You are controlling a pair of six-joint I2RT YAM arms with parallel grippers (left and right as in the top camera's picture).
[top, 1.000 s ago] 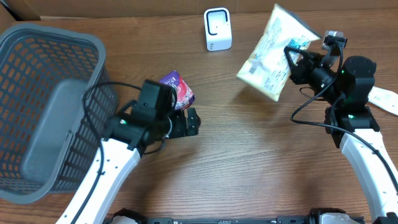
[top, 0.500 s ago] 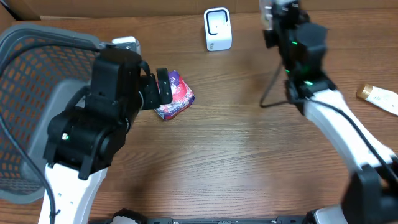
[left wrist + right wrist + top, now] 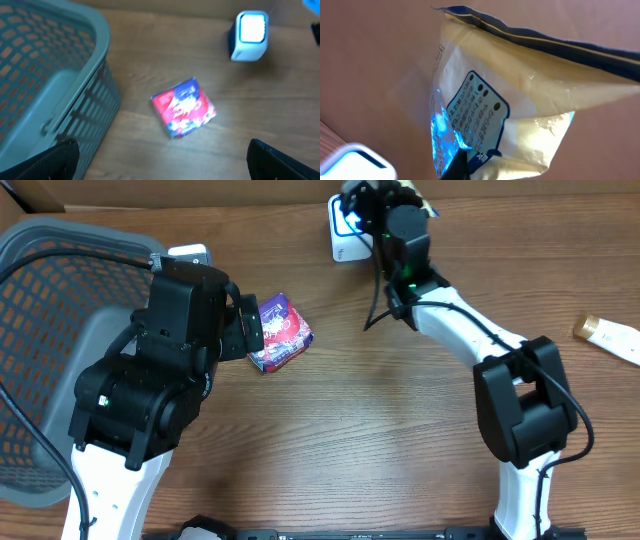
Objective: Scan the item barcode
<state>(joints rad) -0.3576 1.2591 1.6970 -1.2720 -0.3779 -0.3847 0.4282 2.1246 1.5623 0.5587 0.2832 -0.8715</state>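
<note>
One bag (image 3: 520, 100) (near one scanner (image 3: 248, 36)), one red packet (image 3: 184, 107), one basket (image 3: 90, 232)

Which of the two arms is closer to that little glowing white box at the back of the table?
Right. The right gripper holds a yellow bag just over the white box; the left gripper hovers open farther off, above the red packet.

1. The pouch (image 3: 530, 95) I hold: glossy, crinkled plastic film.
2. Table (image 3: 380, 440): matt brown wood grain.
3. Basket (image 3: 100, 240), left of frame: dull grey plastic lattice.
4. Scanner (image 3: 250, 35): smooth white plastic.
</note>
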